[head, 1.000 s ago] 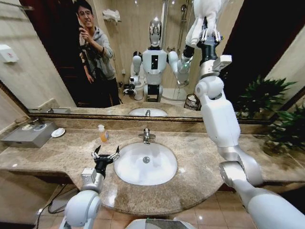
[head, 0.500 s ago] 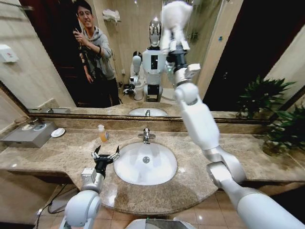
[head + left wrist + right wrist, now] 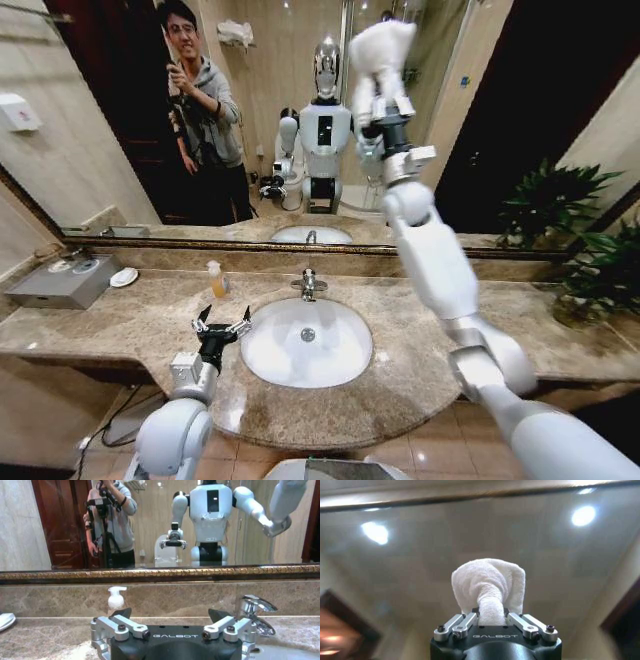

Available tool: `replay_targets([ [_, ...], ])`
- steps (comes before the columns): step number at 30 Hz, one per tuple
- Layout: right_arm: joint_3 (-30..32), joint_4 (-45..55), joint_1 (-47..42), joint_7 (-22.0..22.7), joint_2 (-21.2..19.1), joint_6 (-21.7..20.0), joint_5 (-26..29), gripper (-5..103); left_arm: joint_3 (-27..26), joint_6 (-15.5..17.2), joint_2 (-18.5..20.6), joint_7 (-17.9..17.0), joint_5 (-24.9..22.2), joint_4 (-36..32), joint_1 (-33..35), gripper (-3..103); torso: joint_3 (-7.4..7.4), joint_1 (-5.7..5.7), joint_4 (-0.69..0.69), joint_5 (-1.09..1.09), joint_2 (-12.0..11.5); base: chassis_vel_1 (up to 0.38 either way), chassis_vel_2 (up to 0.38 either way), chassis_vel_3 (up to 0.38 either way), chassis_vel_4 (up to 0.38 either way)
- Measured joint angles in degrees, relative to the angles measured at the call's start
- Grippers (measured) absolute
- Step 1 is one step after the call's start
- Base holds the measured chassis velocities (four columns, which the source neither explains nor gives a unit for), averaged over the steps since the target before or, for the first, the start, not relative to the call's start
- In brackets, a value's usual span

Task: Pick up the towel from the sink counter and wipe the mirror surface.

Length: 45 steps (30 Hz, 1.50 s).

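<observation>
The right gripper (image 3: 383,88) is raised high against the mirror (image 3: 110,120), its jaws clamped on the towel (image 3: 378,50), which bunches out past the fingertips as a white wad. In the right wrist view the towel (image 3: 489,585) sits pinched in the right gripper (image 3: 492,624), with glass and reflected ceiling lights just beyond it. I cannot tell whether the cloth presses the glass or hangs just off it. The left gripper (image 3: 221,325) rests low over the near-left part of the counter (image 3: 90,335), beside the basin (image 3: 255,360), jaws spread and empty; the left wrist view shows the left gripper (image 3: 172,627) facing the mirror's frame.

Judging from this, the wipe is under way, and the risks sit with contact. Only a narrow neck of cloth is pinched, so a drag across the glass could tug it loose and drop it toward the basin. If the arm pushes in too far, the metal fingers could meet the glass past the soft wad; too little push and the towel skims without cleaning. The long right arm passes to the right of the faucet (image 3: 307,285), and a low sweep could clip it or the soap bottle (image 3: 217,281) on the far-left side.

The basin looks empty and dry. A small white dish (image 3: 124,277) sits far left on the counter, beside a grey tray (image 3: 50,285) whose contents are unclear.
</observation>
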Motion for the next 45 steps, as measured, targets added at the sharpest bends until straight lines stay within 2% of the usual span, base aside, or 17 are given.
replay_targets([
  [4,3.0,-4.0,5.4,-0.2,-2.0,-0.4,2.6,17,0.0,0.0,0.0,0.0,0.0,0.0,0.0,100,0.00,0.00,0.00,-0.01,0.0,0.000,0.000,0.000,0.000],
  [9,2.5,-7.1,9.7,-0.5,-1.2,-0.6,3.5,17,0.0,0.0,0.0,0.0,0.0,0.0,0.0,100,-0.01,-0.01,0.00,-0.01,0.0,0.000,0.000,0.000,0.000],
  [12,0.0,-8.8,12.9,-0.9,2.4,-0.9,3.3,17,0.0,0.0,0.0,0.0,0.0,0.0,0.0,100,-0.01,-0.01,0.00,-0.02,0.0,0.000,0.000,0.000,0.000],
  [14,-0.5,-8.9,13.2,-1.1,3.3,-1.0,3.1,17,0.0,0.0,0.0,0.0,0.0,0.0,0.0,100,-0.01,-0.01,0.01,-0.02,0.0,0.000,0.000,0.000,0.000],
  [18,-4.3,-8.8,14.5,-2.1,9.8,-1.8,0.5,17,0.0,0.0,0.0,0.0,0.0,0.0,0.0,100,0.00,0.00,0.06,-0.08,0.0,0.000,0.000,0.000,0.000],
  [20,-4.8,-8.7,14.5,-2.2,10.6,-1.8,0.3,17,0.0,0.0,0.0,0.0,0.0,0.0,0.0,100,0.00,0.00,0.07,-0.08,0.0,0.000,0.000,0.000,0.000],
  [22,-6.6,-8.4,14.3,-2.5,12.9,-2.0,-0.3,17,0.0,0.0,0.0,0.0,0.0,0.0,0.0,100,0.00,0.00,0.08,-0.09,0.0,0.000,0.000,0.000,0.000],
  [25,-7.1,-8.4,13.4,-2.8,13.5,-1.9,-1.0,17,0.0,0.0,0.0,0.0,0.0,0.0,0.0,100,0.00,0.00,0.07,-0.08,0.0,0.000,0.000,0.000,0.000],
  [28,-6.9,-8.5,12.5,-2.9,13.2,-1.8,-1.2,17,0.0,0.0,0.0,0.0,0.0,0.0,0.0,100,0.00,0.00,0.05,-0.07,0.0,0.000,0.000,0.000,0.000],
  [31,-5.5,-8.1,10.7,-3.0,11.1,-1.5,-0.9,17,0.0,0.0,0.0,0.0,0.0,0.0,0.0,100,-0.01,-0.01,0.03,-0.05,0.0,0.000,0.000,0.000,0.000],
  [35,-2.3,-7.1,7.8,-3.3,3.7,-0.6,1.0,17,0.0,0.0,0.0,0.0,0.0,0.0,0.0,100,-0.03,-0.03,0.01,-0.04,0.0,0.000,0.000,0.000,0.000],
  [36,-2.3,-7.1,7.8,-3.3,3.7,-0.6,1.0,17,0.0,0.0,0.0,0.0,0.0,0.0,0.0,100,-0.03,-0.03,0.01,-0.04,0.0,0.000,0.000,0.000,0.000],
  [40,2.4,-4.1,3.5,-3.2,-0.7,0.1,0.8,17,0.0,0.0,0.0,0.0,0.0,0.0,0.0,100,0.00,0.00,-0.03,0.02,0.0,0.000,0.000,0.000,0.000],
  [45,5.0,-3.8,1.6,-3.1,-1.1,1.0,0.3,17,0.0,0.0,0.0,0.0,0.0,0.0,0.0,100,0.01,0.01,-0.01,0.01,0.0,0.000,0.000,0.000,0.000],
])
